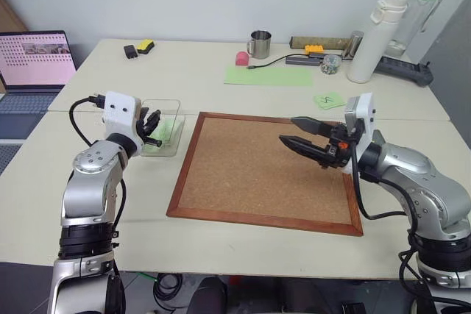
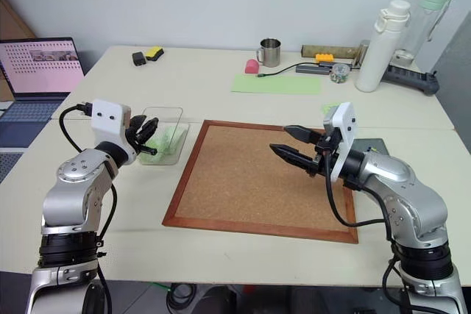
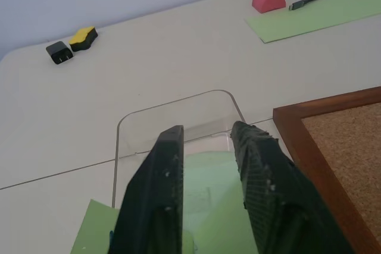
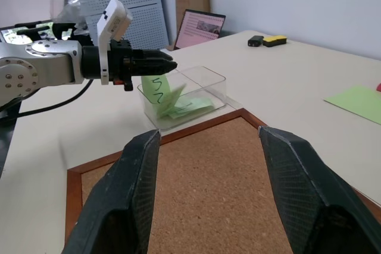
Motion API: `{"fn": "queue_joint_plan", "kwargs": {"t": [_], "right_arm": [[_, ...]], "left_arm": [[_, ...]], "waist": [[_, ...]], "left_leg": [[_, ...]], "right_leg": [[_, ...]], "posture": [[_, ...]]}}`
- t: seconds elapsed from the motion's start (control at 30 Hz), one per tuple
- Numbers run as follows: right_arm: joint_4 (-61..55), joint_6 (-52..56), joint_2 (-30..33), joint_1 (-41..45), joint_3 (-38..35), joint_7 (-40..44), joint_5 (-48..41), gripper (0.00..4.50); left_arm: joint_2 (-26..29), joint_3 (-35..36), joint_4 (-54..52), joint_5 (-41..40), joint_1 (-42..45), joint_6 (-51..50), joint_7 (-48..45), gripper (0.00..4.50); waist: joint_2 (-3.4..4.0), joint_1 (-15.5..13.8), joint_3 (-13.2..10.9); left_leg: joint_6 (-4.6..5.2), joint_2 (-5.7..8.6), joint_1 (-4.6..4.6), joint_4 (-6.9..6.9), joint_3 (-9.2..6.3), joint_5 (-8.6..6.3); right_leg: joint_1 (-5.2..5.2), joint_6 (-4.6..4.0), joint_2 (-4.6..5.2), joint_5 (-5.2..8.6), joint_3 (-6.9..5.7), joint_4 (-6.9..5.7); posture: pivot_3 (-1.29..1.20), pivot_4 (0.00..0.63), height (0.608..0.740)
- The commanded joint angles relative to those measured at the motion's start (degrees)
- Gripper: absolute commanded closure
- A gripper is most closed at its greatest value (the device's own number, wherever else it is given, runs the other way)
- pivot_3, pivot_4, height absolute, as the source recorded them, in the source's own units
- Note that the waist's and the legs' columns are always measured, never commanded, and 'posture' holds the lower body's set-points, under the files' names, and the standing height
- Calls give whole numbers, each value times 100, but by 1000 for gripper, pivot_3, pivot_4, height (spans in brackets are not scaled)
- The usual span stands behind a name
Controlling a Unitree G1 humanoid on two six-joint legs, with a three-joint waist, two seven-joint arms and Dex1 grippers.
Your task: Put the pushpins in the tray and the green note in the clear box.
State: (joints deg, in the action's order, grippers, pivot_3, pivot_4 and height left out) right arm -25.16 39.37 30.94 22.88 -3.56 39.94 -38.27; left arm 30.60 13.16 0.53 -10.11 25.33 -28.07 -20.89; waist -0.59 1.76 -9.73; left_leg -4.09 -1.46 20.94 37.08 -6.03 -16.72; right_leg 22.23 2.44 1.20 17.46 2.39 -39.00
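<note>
The clear box (image 1: 171,112) stands on the table left of the cork board (image 1: 265,174). My left gripper (image 1: 154,129) hovers at its near rim, open, nothing between the fingers (image 3: 169,171). Light green notes lie inside. One green note (image 4: 158,92) with black handwriting I cannot read stands tilted just under the left fingertips, and another lies flat. My right gripper (image 1: 288,129) is open and empty above the right part of the board, pointing left. A dark grey tray (image 2: 377,143) peeks out behind the right arm. The pushpins are too small to make out.
Another green note (image 1: 329,99) lies beyond the board's far right corner. Along the back stand a large green sheet (image 1: 268,75), a steel mug (image 1: 259,44), a white bottle (image 1: 372,38) and a power strip (image 1: 412,71). A laptop (image 1: 33,60) sits far left.
</note>
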Motion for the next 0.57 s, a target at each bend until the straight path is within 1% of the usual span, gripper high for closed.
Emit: {"fn": "queue_joint_plan", "kwargs": {"t": [0.03, 0.1, 0.2, 0.3, 0.43, 0.5, 0.57], "right_arm": [[-161, -85, 78, -38, -211, -60, -39, 1760], [-143, -112, 120, -84, -265, -77, -11, 1760], [-98, -156, 214, -152, -375, -60, 16, 1760], [-75, -167, 302, -245, -441, -31, 31, 1760], [-165, -165, 869, -805, -454, 372, 215, 1760], [-205, -189, 1040, -1042, -517, 478, 181, 1760], [-227, -232, 1169, -1236, -576, 578, 173, 1760]], "left_arm": [[143, -105, -139, -12, 151, 211, -239, 2187], [184, -206, -347, -276, 171, 94, -658, 1839], [320, -347, -674, -624, 206, -99, -1256, 1839], [545, -577, -1000, -803, 93, -266, -1774, 1839], [920, -933, -1616, -1246, -178, -670, -2604, 1839], [1075, -1009, -1692, -1444, -268, -730, -2989, 1839], [1265, -1138, -1605, -1415, -362, -543, -3378, 1839]], "waist": [[0, 3, 0], [0, 3, 0], [0, 3, 0], [-2, 5, -1], [-1, 4, -2], [-1, 4, -2], [-1, 5, -3]], "left_leg": [[0, 0, 0, 0, 1, 0], [-1, 0, 0, 0, 1, 1], [-2, 0, 1, 0, 1, 1], [-2, 0, 1, 0, 2, 1], [2, -2, 0, -3, 3, -1], [13, -2, 0, -3, 8, -7], [14, -2, -1, -1, 7, -8]], "right_leg": [[0, 0, 0, 0, 0, 0], [0, 0, 0, 0, 0, 0], [0, 0, 0, 0, 0, 1], [0, 0, 0, 0, 1, 1], [-1, 0, -3, 0, 1, 4], [0, 0, -2, 1, 5, 5], [-1, 0, -3, 1, 4, 1]], "posture": [[0, 150, 740], [0, 150, 740], [0, 150, 740], [0, 150, 740], [0, 150, 740], [0, 150, 740], [0, 150, 740]]}}
